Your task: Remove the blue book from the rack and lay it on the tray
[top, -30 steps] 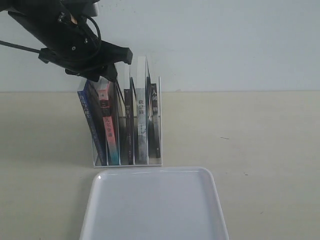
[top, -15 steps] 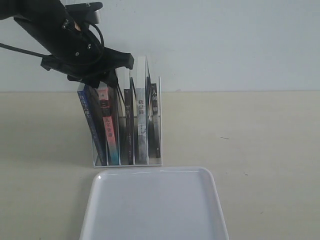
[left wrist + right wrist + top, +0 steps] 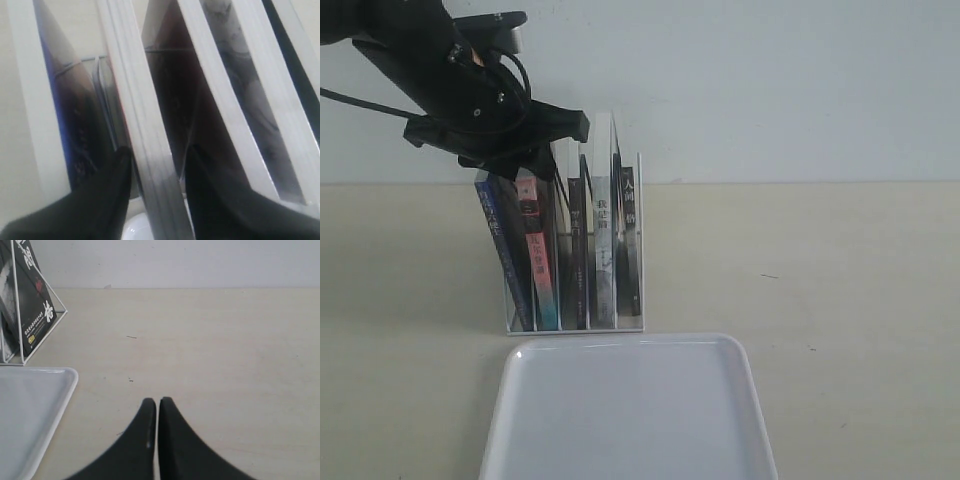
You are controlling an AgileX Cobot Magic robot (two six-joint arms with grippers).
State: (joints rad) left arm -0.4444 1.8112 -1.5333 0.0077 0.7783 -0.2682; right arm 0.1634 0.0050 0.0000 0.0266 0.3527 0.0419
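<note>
The white wire rack (image 3: 639, 250) stands behind the white tray (image 3: 630, 420). The blue book (image 3: 498, 245) leans in the rack's leftmost slot, beside the pink-and-teal book (image 3: 536, 262). My left gripper (image 3: 525, 168) sits on the tops of these two books. In the left wrist view its fingers (image 3: 112, 192) straddle a white page edge (image 3: 150, 150), and a thin gap shows on one side. The blue cover (image 3: 62, 117) lies just outside one finger. My right gripper (image 3: 157, 402) is shut and empty over bare table, out of the exterior view.
Several other books (image 3: 605, 250) with grey and dark spines fill the rack's right slots. A white wall rises behind the rack. In the right wrist view the tray's corner (image 3: 35, 400) and the rack's end wire (image 3: 44, 332) lie off to one side.
The left gripper has sunk a little and shifted slightly right onto the book tops. The books, the rack and the tray have not moved.
</note>
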